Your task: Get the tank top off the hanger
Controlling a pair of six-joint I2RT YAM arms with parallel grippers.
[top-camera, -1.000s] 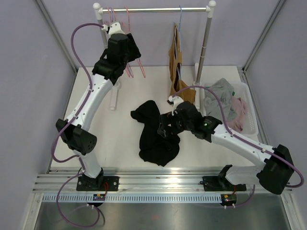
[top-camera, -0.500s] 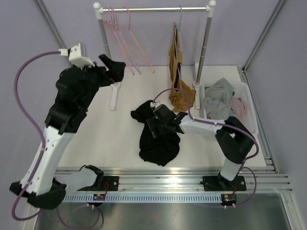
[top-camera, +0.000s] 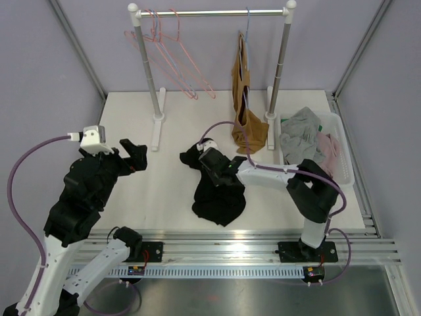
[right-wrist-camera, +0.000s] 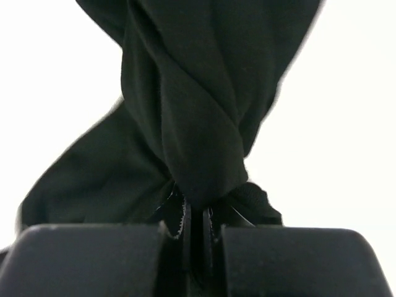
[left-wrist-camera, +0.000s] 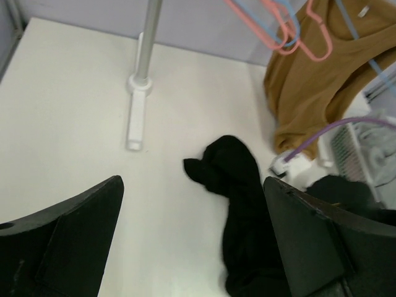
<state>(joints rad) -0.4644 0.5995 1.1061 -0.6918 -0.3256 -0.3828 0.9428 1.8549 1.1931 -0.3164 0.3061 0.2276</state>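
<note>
A brown tank top (top-camera: pixel 247 125) (left-wrist-camera: pixel 315 80) hangs on a blue hanger (top-camera: pixel 246 39) at the right of the rail. A crumpled black garment (top-camera: pixel 220 197) (left-wrist-camera: pixel 241 204) (right-wrist-camera: pixel 185 93) lies on the table, off any hanger. My right gripper (top-camera: pixel 212 164) (right-wrist-camera: pixel 197 213) is shut on a fold at its upper part, and cloth bunches between the jaws. My left gripper (top-camera: pixel 125 155) (left-wrist-camera: pixel 192 247) stands open and empty above the table's left side, well apart from both garments.
Several empty pink hangers (top-camera: pixel 174 59) (left-wrist-camera: pixel 291 28) hang at the left of the rail. The rack's left post (top-camera: pixel 158 128) and right post (top-camera: pixel 279 72) stand on the table. A white basket (top-camera: pixel 342 141) with grey and pink clothes sits at the right edge.
The left arm drew back from the pink hangers to the near left and its gripper opened. The right gripper moved down onto the black garment and shut on it.
</note>
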